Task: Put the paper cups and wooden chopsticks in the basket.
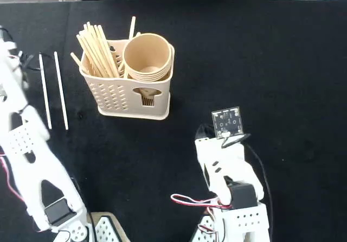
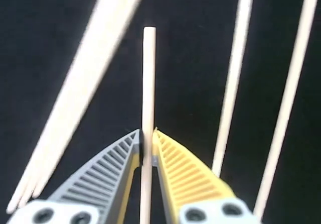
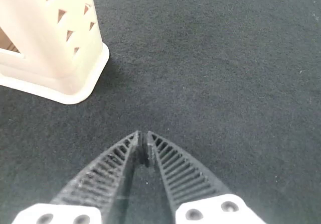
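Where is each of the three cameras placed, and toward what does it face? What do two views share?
High view: fixed above the table, facing down on the basket, paper cups and two loose chopsticks; the left arm and right arm show.
Left wrist view: on the left wrist, facing along the left jaws, shut on a chopstick, toward the table.
Right wrist view: on the right wrist, facing along the right jaws, shut and empty, toward the table.
Shared: the basket shows in the high and right wrist views.
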{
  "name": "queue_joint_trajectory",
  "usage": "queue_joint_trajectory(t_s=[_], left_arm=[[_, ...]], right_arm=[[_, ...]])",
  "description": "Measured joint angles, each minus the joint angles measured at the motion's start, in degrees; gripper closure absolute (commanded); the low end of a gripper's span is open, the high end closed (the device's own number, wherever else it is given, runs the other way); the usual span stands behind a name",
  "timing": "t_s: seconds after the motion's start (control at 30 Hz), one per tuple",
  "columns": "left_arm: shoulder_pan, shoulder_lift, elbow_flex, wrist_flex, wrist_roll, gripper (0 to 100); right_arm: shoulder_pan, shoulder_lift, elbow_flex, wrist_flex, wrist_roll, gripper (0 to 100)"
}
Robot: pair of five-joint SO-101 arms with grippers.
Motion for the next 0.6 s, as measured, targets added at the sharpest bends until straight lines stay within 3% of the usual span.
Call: queue_joint_trajectory(t_s=[0.23,0.47,0.6], left_arm=[[-0.7,-25.05,31.12,0.0,0.79,97],[4.66,-56.62,57.14,-0.44,0.79,97],[5.8,-73.05,73.14,-8.09,0.7,97]], right_arm=[[0.0,0.0,0.0,0.0,0.0,98.5],[0.0,0.0,0.0,0.0,0.0,98.5],[0.0,0.0,0.0,0.0,0.0,98.5]])
